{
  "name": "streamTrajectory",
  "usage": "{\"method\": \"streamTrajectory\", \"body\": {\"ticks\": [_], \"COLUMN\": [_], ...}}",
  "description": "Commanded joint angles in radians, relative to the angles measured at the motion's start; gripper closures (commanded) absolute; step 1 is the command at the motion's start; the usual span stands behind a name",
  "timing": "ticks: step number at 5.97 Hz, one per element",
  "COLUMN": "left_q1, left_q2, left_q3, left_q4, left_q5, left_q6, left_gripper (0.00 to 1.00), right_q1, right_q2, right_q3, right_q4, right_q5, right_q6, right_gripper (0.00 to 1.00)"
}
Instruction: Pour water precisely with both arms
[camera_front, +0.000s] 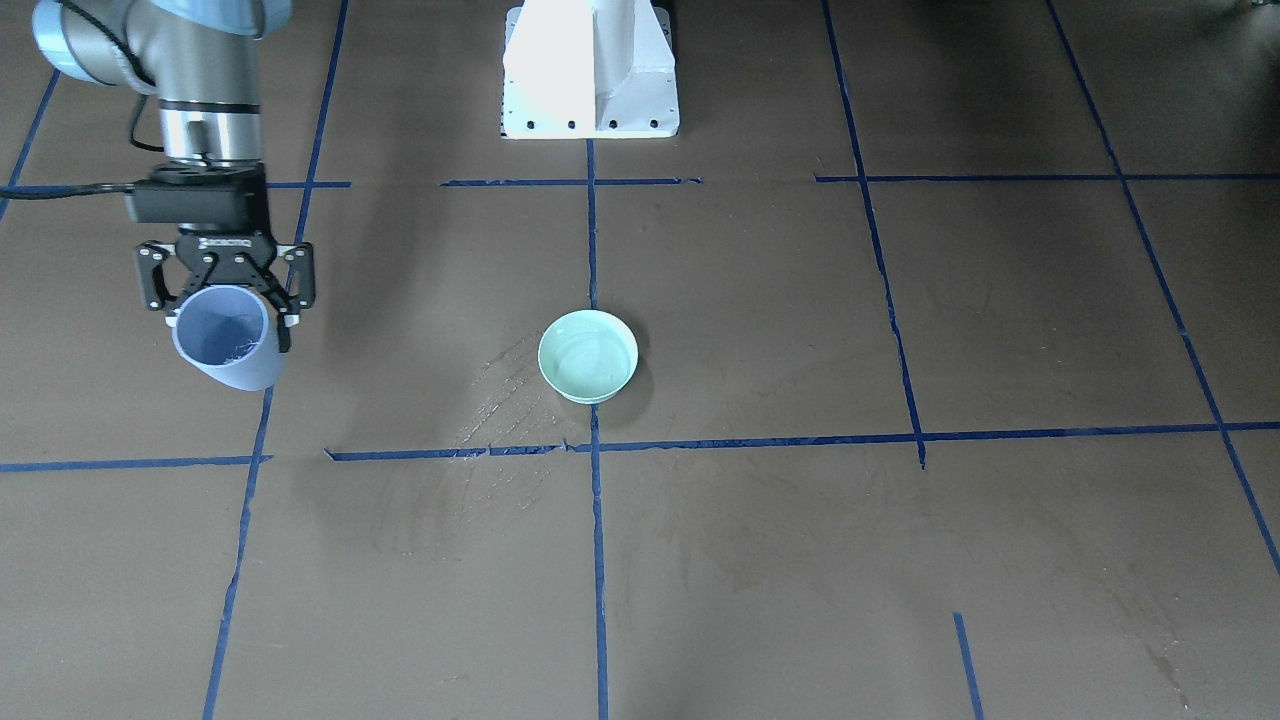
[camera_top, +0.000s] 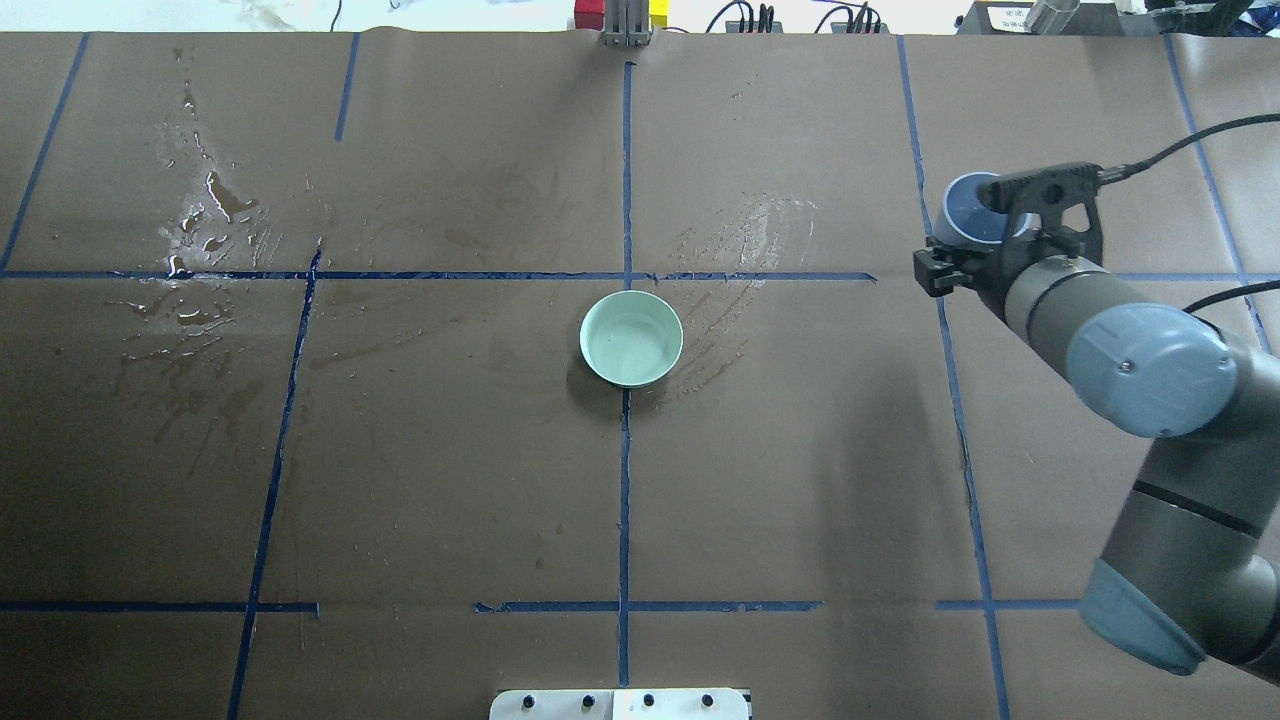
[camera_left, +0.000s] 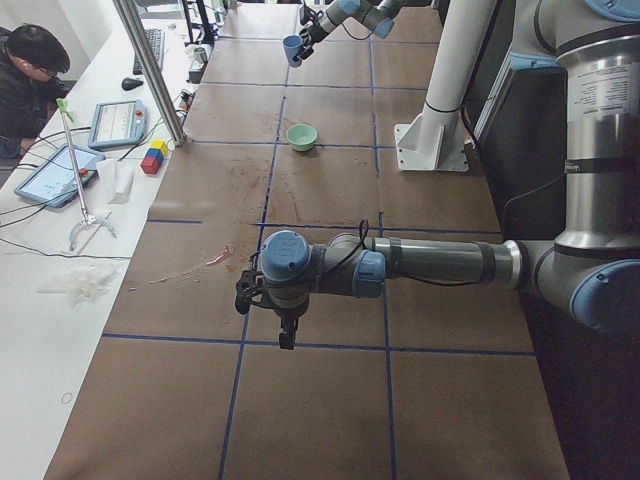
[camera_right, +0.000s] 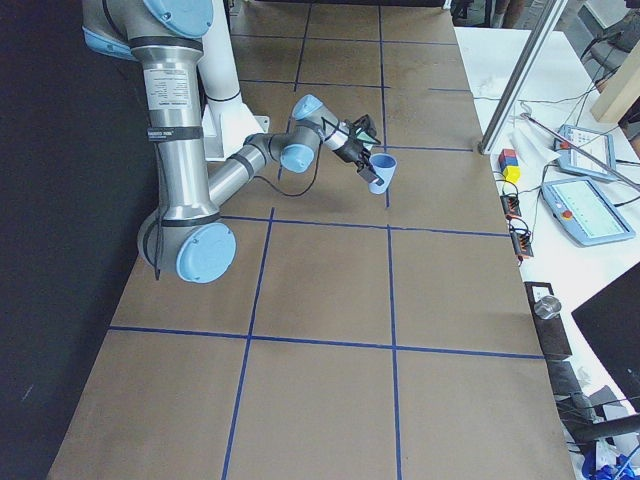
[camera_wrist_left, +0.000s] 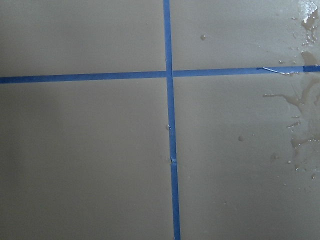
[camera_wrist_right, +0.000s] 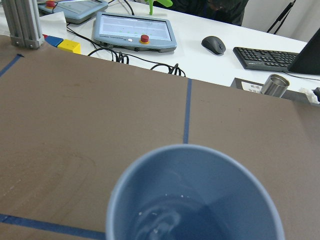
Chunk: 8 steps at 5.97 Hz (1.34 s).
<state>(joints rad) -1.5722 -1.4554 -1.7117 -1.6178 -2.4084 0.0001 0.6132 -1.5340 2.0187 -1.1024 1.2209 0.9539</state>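
My right gripper (camera_front: 226, 300) is shut on a blue cup (camera_front: 228, 342) and holds it tilted above the table, well to the side of a pale green bowl (camera_front: 588, 355). The cup also shows in the overhead view (camera_top: 966, 205) and the right wrist view (camera_wrist_right: 192, 200), with a little water (camera_wrist_right: 160, 219) glinting at its bottom. The bowl (camera_top: 631, 338) stands at the table's middle on a blue tape line, its inside faintly glossy. My left gripper (camera_left: 286, 335) hangs low over the table's other end, far from the bowl; it is open.
Spilled water (camera_top: 200, 230) lies on the brown table cover at the far left, and wet streaks (camera_front: 500, 400) beside the bowl. The white pedestal (camera_front: 590, 70) stands behind the bowl. A desk with tablets (camera_left: 60, 170) and a metal post (camera_left: 150, 70) borders the table.
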Motion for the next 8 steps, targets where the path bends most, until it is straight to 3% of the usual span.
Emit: {"method": "streamTrajectory", "body": {"ticks": [1, 3, 5, 8], "left_q1": [0.0, 0.0, 0.0, 0.0], "left_q2": [0.0, 0.0, 0.001, 0.001], "left_q3": [-0.002, -0.002, -0.005, -0.005], "left_q4": [-0.002, -0.002, -0.002, -0.002], "left_q5": [0.0, 0.0, 0.0, 0.0], "left_q6": [0.001, 0.003, 0.003, 0.003], "left_gripper": [0.0, 0.0, 0.0, 0.0], "right_q1": [0.037, 0.045, 0.045, 0.043], "right_q2": [-0.185, -0.236, -0.257, -0.281], "right_q3": [-0.02, -0.223, -0.364, -0.385], "right_q4": [0.229, 0.535, 0.704, 0.724], "right_q5": [0.026, 0.028, 0.028, 0.022], "right_q6": [0.003, 0.022, 0.023, 0.034], "right_gripper": [1.0, 1.0, 1.0, 1.0]}}
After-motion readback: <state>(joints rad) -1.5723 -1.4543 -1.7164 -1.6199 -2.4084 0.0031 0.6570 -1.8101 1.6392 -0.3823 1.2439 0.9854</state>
